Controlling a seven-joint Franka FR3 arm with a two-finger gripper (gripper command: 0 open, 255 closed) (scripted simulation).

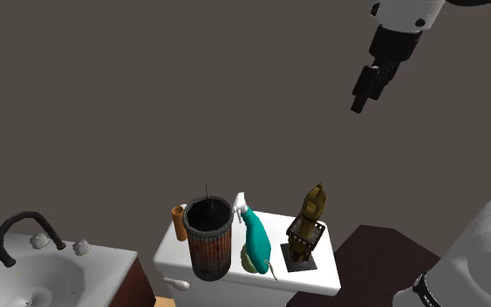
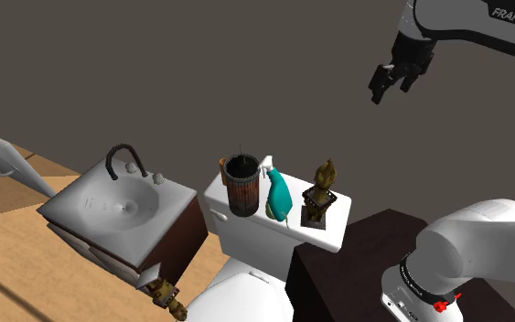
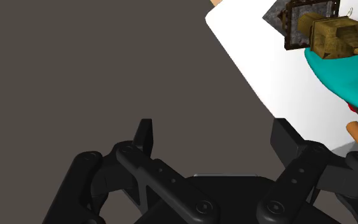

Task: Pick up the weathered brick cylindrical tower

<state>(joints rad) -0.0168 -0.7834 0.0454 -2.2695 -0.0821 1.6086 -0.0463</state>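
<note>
Reddish, seemingly brick tower (image 1: 207, 237) stands on toilet tank (image 1: 172, 253); gripper (image 1: 361, 94) high above, wide open, empty

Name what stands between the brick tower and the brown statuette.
A teal spray bottle stands between the brick tower and the statuette, as the shoulder view shows.

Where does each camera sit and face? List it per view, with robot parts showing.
Shoulder view: beside the stand, looking down at the toilet tank holding the brick tower; arm base lower right, claw high.
Second exterior view: nearly the same side, farther back, facing tank and sink; arm base and claw show.
Wrist view: on the hand, looking down past the open claw at the statue and teal bottle.
Shared: both exterior views show tower, sink, bottle, statue.
</note>
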